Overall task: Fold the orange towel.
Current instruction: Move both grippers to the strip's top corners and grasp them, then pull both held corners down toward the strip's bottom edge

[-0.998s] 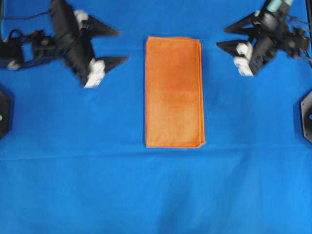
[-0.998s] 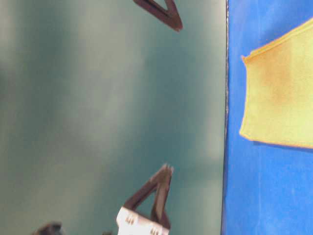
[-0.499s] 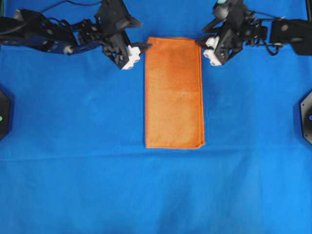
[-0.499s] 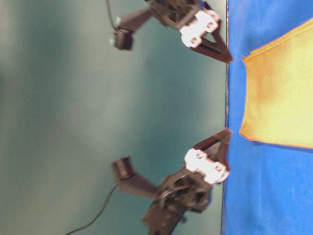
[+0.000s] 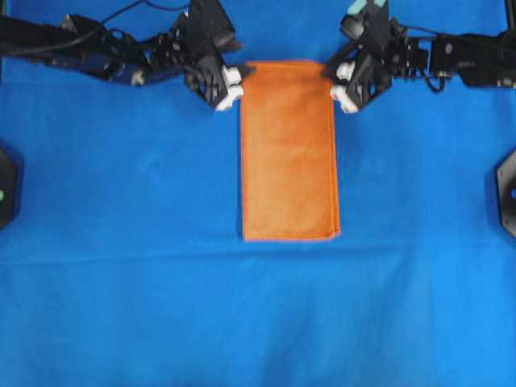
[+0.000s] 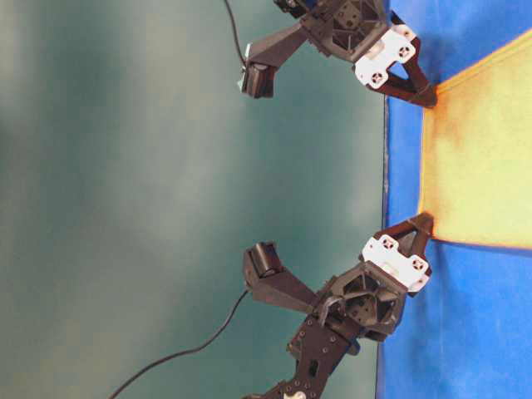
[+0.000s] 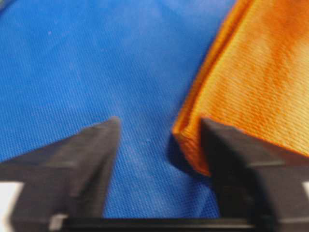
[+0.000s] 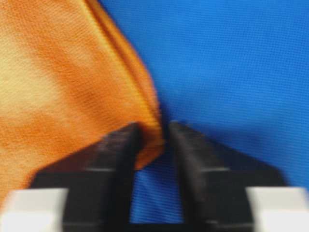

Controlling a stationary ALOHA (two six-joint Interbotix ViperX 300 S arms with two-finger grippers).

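Orange towel lay as a flat, doubled rectangle of fine nubby microfibre with a stitched hem, its layered edges showing along one side. It rested on the large blue cloth covering the worktop, long axis running from the far edge toward the near edge in the overhead view. The left tool sat at the towel's far left corner; its dark, wedge-shaped fingers stood partly apart, straddling that corner, one on blue cloth and one against the orange fold. The right tool sat at the far right corner, its fingers narrowed with the hem corner between them.
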